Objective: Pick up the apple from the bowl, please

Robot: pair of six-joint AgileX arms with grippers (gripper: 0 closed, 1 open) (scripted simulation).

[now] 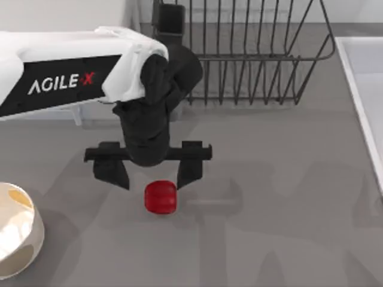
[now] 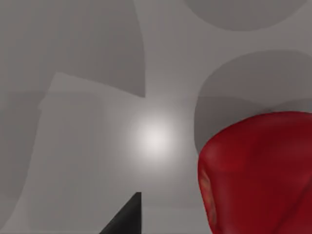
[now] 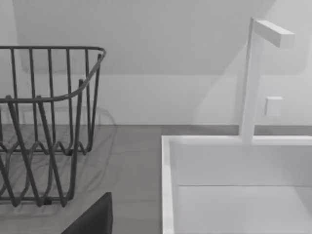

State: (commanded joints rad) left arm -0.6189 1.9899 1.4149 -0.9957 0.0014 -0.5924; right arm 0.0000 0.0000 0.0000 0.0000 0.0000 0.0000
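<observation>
The apple [image 1: 160,197] lies on the grey table [image 1: 287,197], outside the bowl [image 1: 15,239] at the left edge. The left gripper [image 1: 152,176] hangs just above it w/ fingers spread wide, the apple near the right finger [image 1: 190,164].

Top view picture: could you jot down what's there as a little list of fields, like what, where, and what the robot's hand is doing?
apple: red, lying on the grey table, not in the bowl
bowl: cream-white, at the table's left edge, apart from the apple
left gripper: hovering over the apple, fingers open, one finger beside the fruit, not gripping it
wire rack: dark, at the table's back
sink: white, at the right edge
right arm: parked near the rack and sink
</observation>
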